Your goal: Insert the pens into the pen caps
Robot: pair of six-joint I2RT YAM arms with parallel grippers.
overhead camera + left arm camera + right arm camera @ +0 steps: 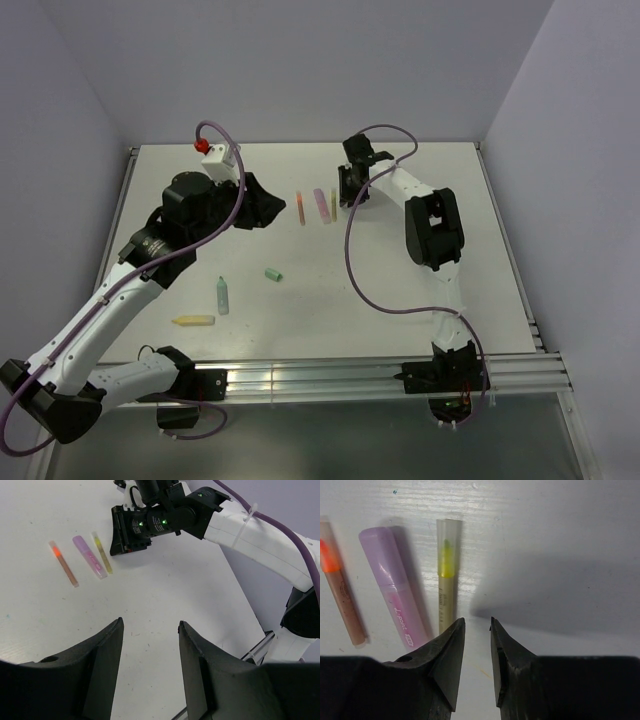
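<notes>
Right tool (477, 621) narrowly apart, empty, olive-yellow pen (445, 595) just beside; left tool (150, 622) apart, empty.

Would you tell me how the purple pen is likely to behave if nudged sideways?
Smooth plastic, lying flat, the purple pen probably slides or rolls. It looks stiff and light. It lies close beside the olive pen, so likely bumps it.

White surface boxed in by plain lilac walls

The matte white surface (400, 280) sits inside a three-sided enclosure of back wall (320, 60), left wall (45, 150) and right wall (590, 140), all bare pale lilac. A thin metal frame (512, 262) edges the board, and a ribbed aluminium rail (320, 377) runs along its near side. Below the rail is a dull grey-green strip (330, 445). The light is soft and even, with faint shadows.
</notes>
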